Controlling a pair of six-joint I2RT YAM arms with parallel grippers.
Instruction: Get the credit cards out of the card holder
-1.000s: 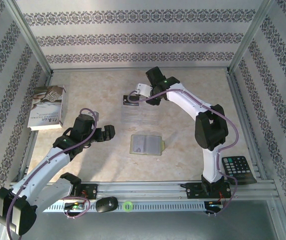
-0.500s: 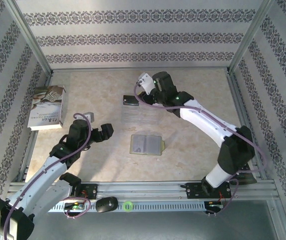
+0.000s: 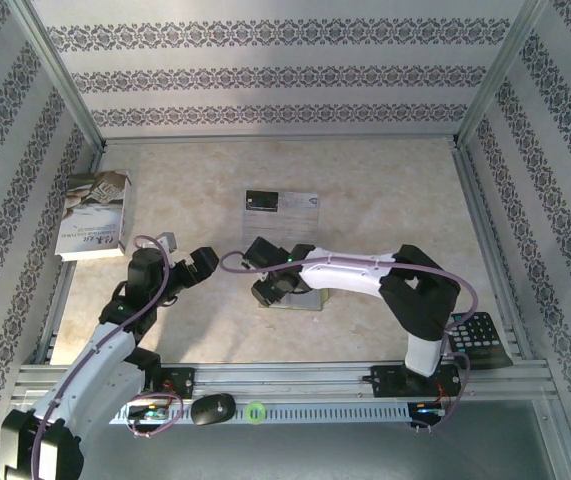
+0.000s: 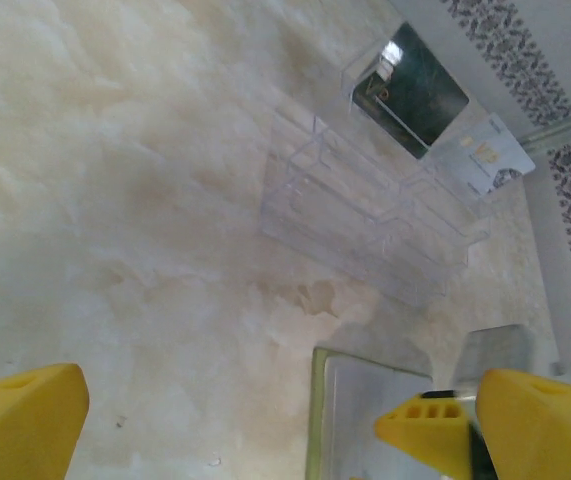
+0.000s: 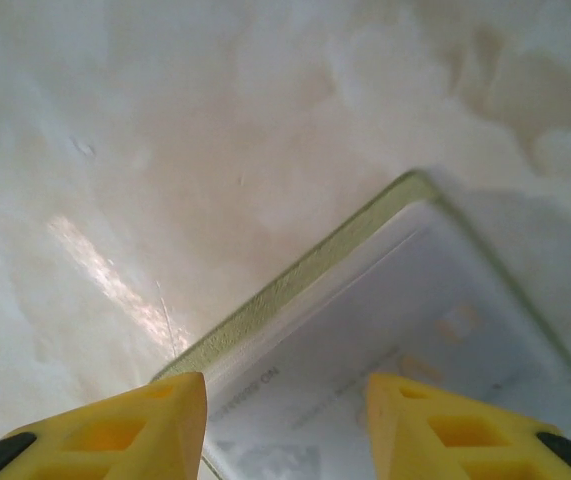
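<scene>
The card holder (image 3: 312,300) lies open at the front centre, mostly under my right arm. My right gripper (image 3: 270,290) hangs low over its left part, open. In the right wrist view the yellow-green rim of the card holder (image 5: 295,280) runs down to the left finger, and my right gripper (image 5: 285,410) has only the holder's pale printed inside beneath it. Two credit cards lie at the back centre: a black card (image 3: 261,203) and a silvery-white card (image 3: 302,203). In the left wrist view the black card (image 4: 410,90) and white card (image 4: 485,155) lie beyond my open, empty left gripper (image 4: 255,420).
A clear plastic rack with compartments stands under and in front of the two cards. A white-grey book (image 3: 95,215) rests at the left wall. A calculator (image 3: 480,335) sits by the right arm's base. A black mouse (image 3: 213,408) and green ring (image 3: 255,409) sit on the front rail.
My right arm left the white card at the back, then swung forward and down over the card holder with its jaws wider. My left arm turned its gripper in place.
</scene>
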